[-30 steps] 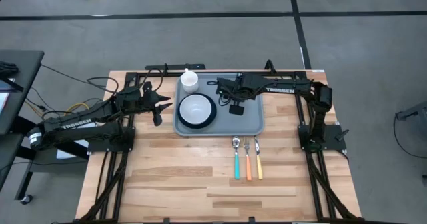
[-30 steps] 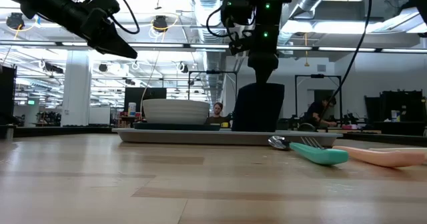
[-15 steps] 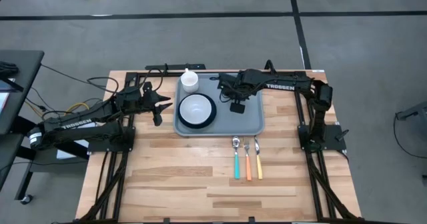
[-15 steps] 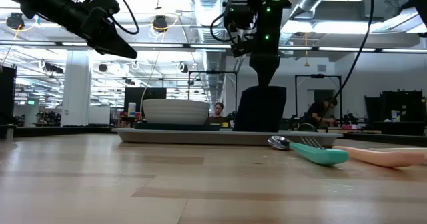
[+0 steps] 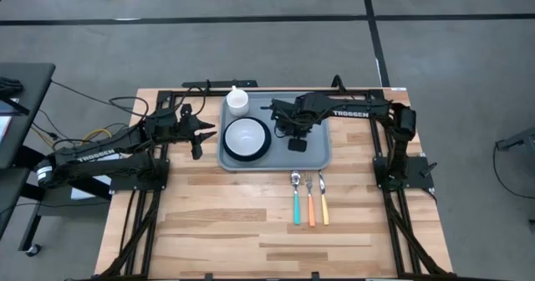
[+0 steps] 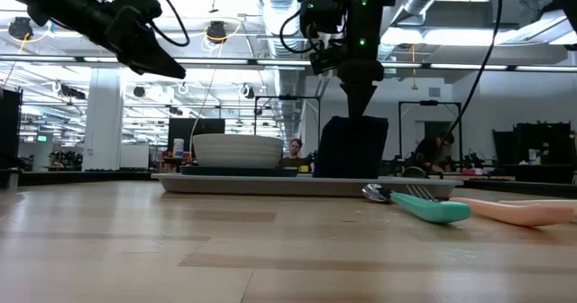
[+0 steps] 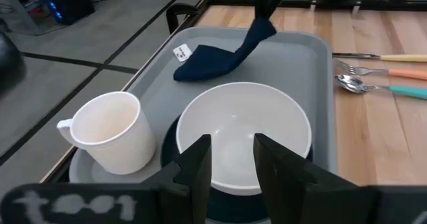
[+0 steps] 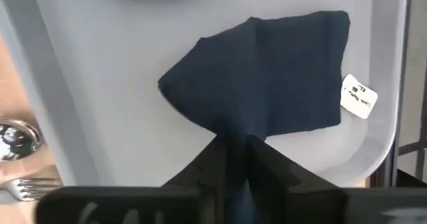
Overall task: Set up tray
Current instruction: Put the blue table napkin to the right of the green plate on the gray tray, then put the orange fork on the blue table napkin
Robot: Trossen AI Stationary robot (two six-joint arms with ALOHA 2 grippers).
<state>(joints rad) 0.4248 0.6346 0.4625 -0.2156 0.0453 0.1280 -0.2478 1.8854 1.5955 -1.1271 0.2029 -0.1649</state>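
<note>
The light blue-grey tray [image 5: 316, 151] lies at the table's far middle. On it are a white bowl [image 5: 246, 136] on a dark plate, a white cup [image 5: 237, 99] and a dark navy napkin [image 5: 297, 144]. My right gripper [image 5: 292, 127] hovers over the tray's right half and is shut on the napkin [image 8: 267, 77]. My left gripper [image 5: 199, 139] is open and hangs in the air just left of the tray; in the left wrist view it [image 7: 230, 167] faces the bowl [image 7: 243, 134] and the cup [image 7: 110, 131]. My right gripper pinches a bunched-up peak of the napkin [image 8: 233, 136] between its two fingers, coming from above and pointing down. That end is raised [image 6: 347, 123], and the napkin's wider lower part with its white tag [image 8: 359, 95] rests spread on the tray floor.
Three utensils lie side by side on the wood near of the tray: a teal-handled spoon [image 5: 295, 199], an orange-handled fork [image 5: 310, 201] and a yellow-handled one [image 5: 323, 199]. The table's near half is bare wood. People and benches show far behind in the low view.
My right gripper has shifted a little toward the table's near edge, still shut on the napkin. The napkin's lower part has slid with it across the tray floor.
</note>
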